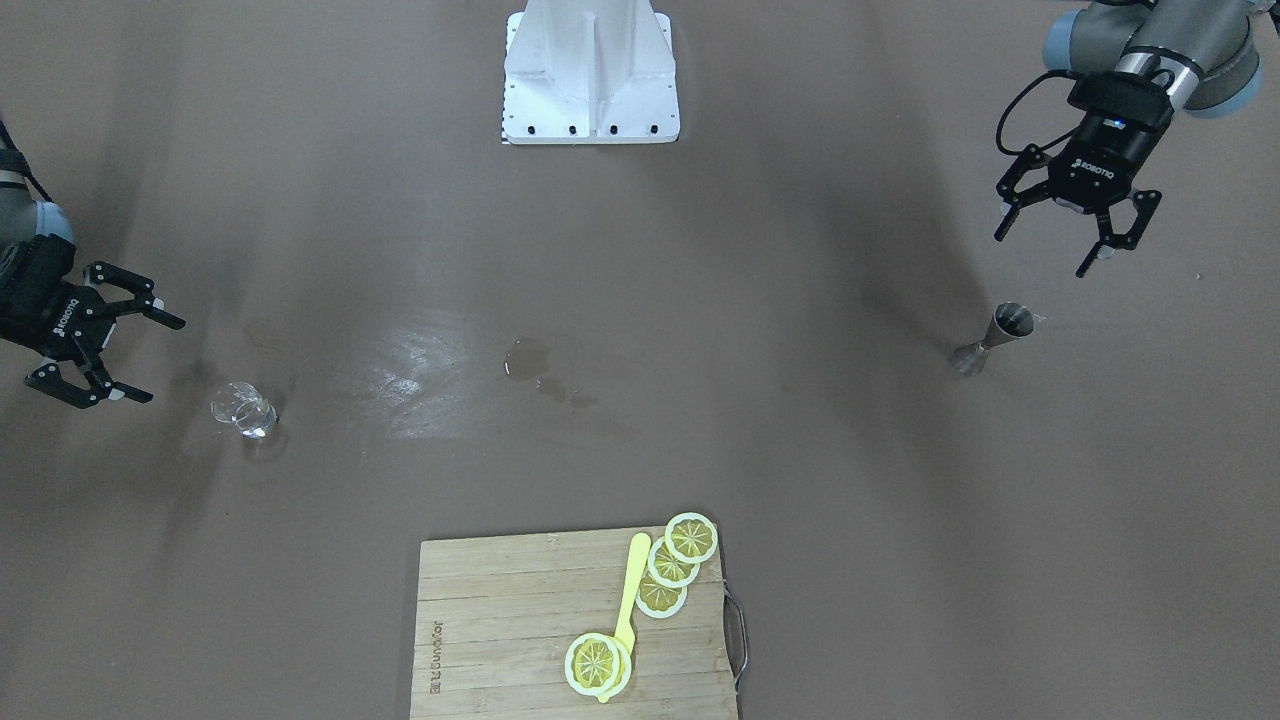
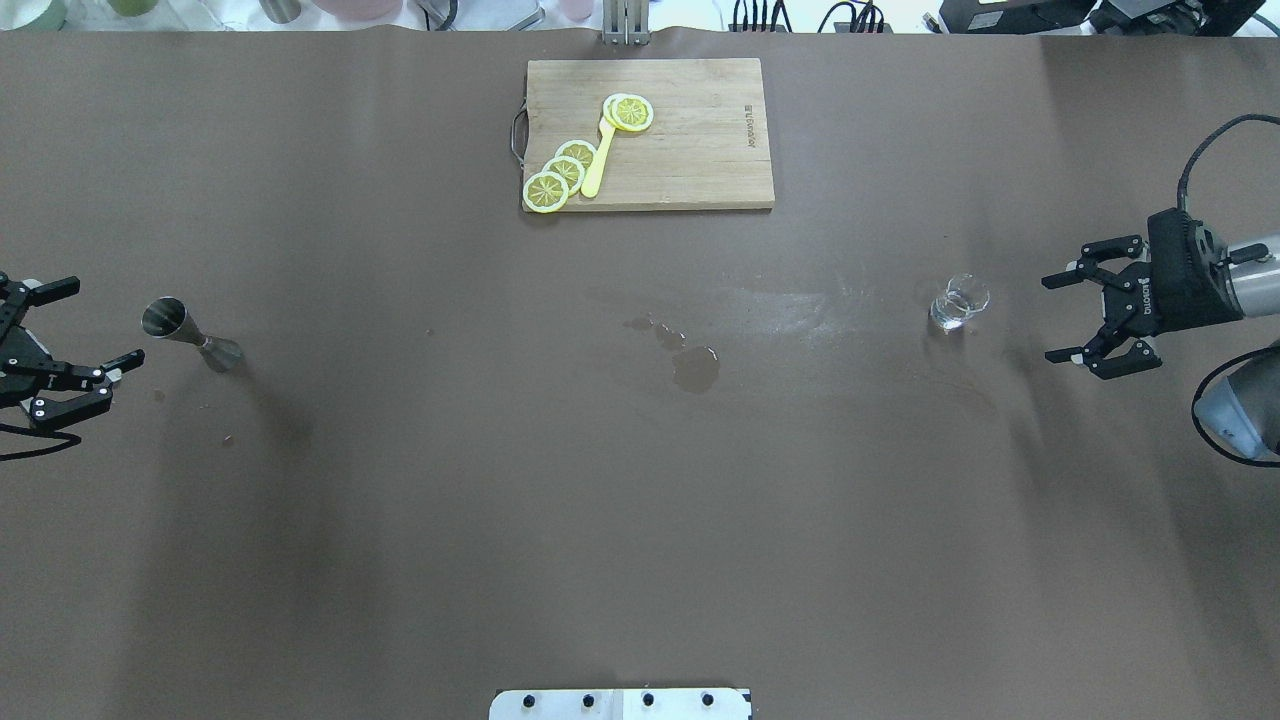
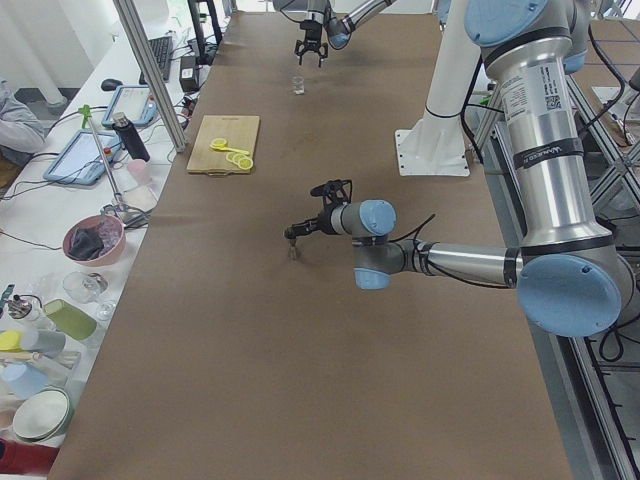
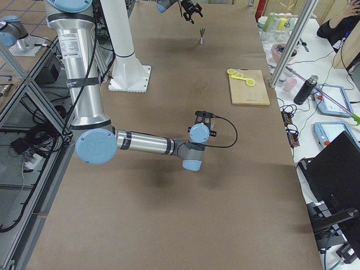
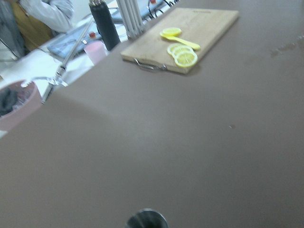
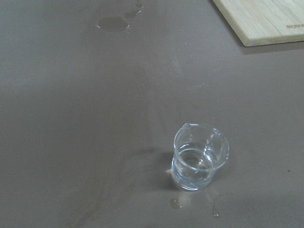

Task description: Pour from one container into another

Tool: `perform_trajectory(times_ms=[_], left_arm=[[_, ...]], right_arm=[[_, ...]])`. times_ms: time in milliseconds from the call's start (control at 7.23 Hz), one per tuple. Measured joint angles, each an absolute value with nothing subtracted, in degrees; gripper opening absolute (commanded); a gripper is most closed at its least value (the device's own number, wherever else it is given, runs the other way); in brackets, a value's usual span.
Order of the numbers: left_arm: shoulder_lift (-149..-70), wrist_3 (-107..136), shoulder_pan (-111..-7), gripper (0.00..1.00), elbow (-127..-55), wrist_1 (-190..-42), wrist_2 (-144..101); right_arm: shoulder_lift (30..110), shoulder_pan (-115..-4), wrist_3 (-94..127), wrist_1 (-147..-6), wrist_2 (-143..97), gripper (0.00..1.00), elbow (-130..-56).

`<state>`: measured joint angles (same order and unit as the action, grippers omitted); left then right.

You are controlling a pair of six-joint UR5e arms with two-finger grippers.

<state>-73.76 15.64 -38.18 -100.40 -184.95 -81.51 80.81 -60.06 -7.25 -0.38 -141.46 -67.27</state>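
Observation:
A small steel jigger [image 2: 190,335] stands upright at the table's left end, and its rim shows at the bottom edge of the left wrist view [image 5: 147,220]. My left gripper [image 2: 98,324] hovers just left of it, open, holding nothing. At the right end stands a clear glass beaker [image 2: 958,303] with a little clear liquid in it, seen close in the right wrist view [image 6: 200,156]. My right gripper [image 2: 1047,320] is a short way right of the beaker, open and empty. In the front-facing view the jigger [image 1: 995,338] is on the right and the beaker [image 1: 243,410] on the left.
A wooden cutting board [image 2: 700,150] with lemon slices [image 2: 560,175] and a yellow utensil lies at the far middle. A wet puddle [image 2: 695,367] marks the table centre. Droplets lie beside the beaker. The robot's white base [image 1: 590,75] stands at the near edge.

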Motion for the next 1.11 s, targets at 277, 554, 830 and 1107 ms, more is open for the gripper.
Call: perform_trajectory(times_ms=[277,554,830,1107], left_arm=[[-74.13,15.71,-33.67,0.99,-98.68,-191.28,-71.74],[-74.96,18.21,-26.28,1.0,-97.16,-192.49,-58.76],[-75.24,22.09,-21.13,1.0,-96.63,-192.64,-45.03],[-75.49,24.18,-19.49,1.0,-96.19,-192.65,-39.79]], right_arm=[[78.23,-60.76,-13.01,-0.2,-142.35,0.99,-63.5],[74.42,-61.35,-15.48,-0.2,-145.69,0.98,-58.89],[72.63,-61.53,-16.88,-0.22,-147.45,0.98,-56.85],[71.08,-61.74,-19.27,-0.42,-148.82,0.98,-54.97]])
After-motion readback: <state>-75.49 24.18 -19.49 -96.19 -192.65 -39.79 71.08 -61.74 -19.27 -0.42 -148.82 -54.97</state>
